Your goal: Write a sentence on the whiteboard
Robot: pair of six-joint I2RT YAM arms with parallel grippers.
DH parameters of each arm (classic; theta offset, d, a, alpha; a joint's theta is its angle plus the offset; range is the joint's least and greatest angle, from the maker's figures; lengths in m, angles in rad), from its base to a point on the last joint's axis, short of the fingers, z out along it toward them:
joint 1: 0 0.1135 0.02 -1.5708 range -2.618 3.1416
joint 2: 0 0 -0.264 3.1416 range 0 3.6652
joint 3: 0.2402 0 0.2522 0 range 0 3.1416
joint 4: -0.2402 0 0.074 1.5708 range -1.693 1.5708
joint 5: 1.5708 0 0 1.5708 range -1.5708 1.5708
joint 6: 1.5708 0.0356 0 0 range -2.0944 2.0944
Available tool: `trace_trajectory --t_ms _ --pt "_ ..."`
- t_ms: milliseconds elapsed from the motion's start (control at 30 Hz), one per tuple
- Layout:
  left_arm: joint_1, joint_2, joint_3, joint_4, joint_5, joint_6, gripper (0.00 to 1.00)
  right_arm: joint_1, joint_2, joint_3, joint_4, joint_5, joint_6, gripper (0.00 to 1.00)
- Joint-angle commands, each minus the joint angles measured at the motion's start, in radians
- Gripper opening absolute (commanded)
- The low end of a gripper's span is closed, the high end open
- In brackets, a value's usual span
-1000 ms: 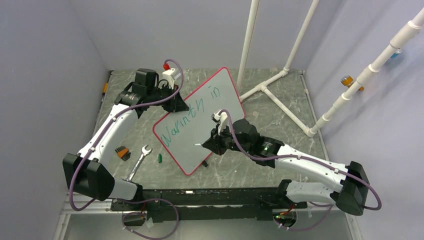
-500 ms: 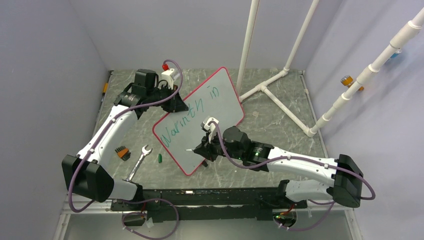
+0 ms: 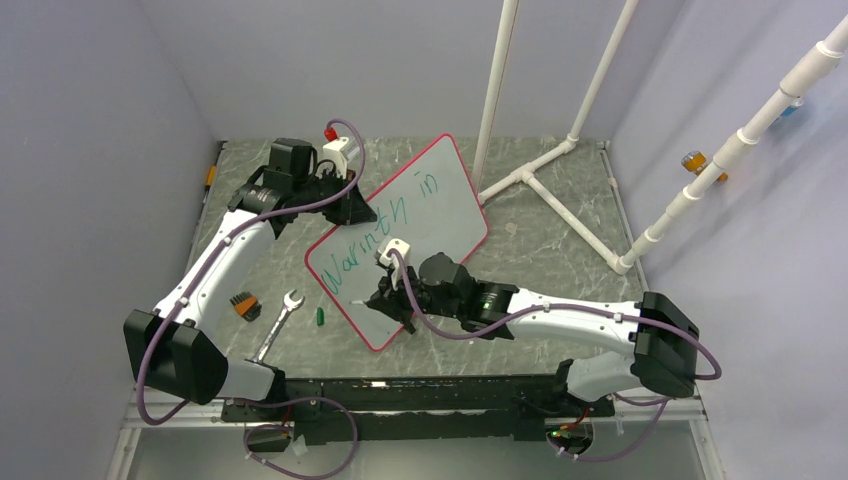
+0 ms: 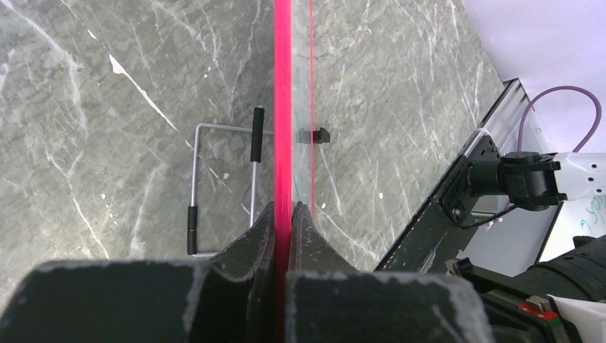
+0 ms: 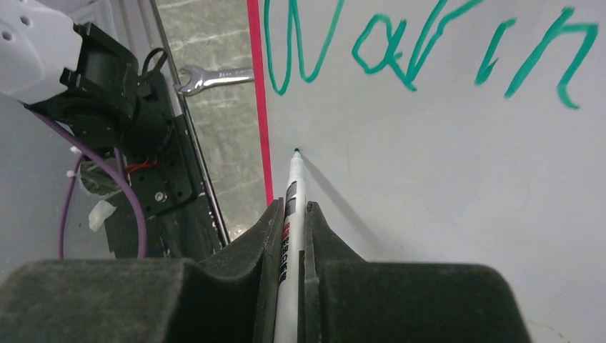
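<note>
The whiteboard (image 3: 440, 205) with a red rim lies tilted across the middle of the table. Green lettering (image 3: 385, 228) on it reads "Warmth in" in one line; part of it shows in the right wrist view (image 5: 429, 50). My left gripper (image 3: 358, 212) is shut on the board's red rim (image 4: 283, 107) at its upper left edge. My right gripper (image 3: 385, 298) is shut on a white marker (image 5: 293, 207). The marker tip (image 5: 296, 151) rests on or just above the board below the "W", near the board's left rim (image 5: 261, 128).
A wrench (image 3: 278, 322), a small green marker cap (image 3: 320, 316) and a black-and-orange item (image 3: 243, 303) lie left of the board. A white pipe frame (image 3: 560, 190) stands at the back right. A wire stand (image 4: 221, 186) lies under the board.
My right arm has moved left and toward the board's lower-left corner, carrying the marker from over the middle of the board to below the "W". The left arm and board have not moved.
</note>
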Motion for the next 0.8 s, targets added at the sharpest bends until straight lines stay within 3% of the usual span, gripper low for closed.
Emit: trace_trajectory --t_ms 0,767 --pt "-0.014 0.012 -0.019 0.006 -0.143 0.114 0.00 0.005 0.007 0.063 0.086 0.044 -0.028 0.00" --pt "-0.012 0.013 -0.017 0.006 -0.138 0.113 0.00 0.006 0.003 -0.076 0.090 0.074 0.054 0.00"
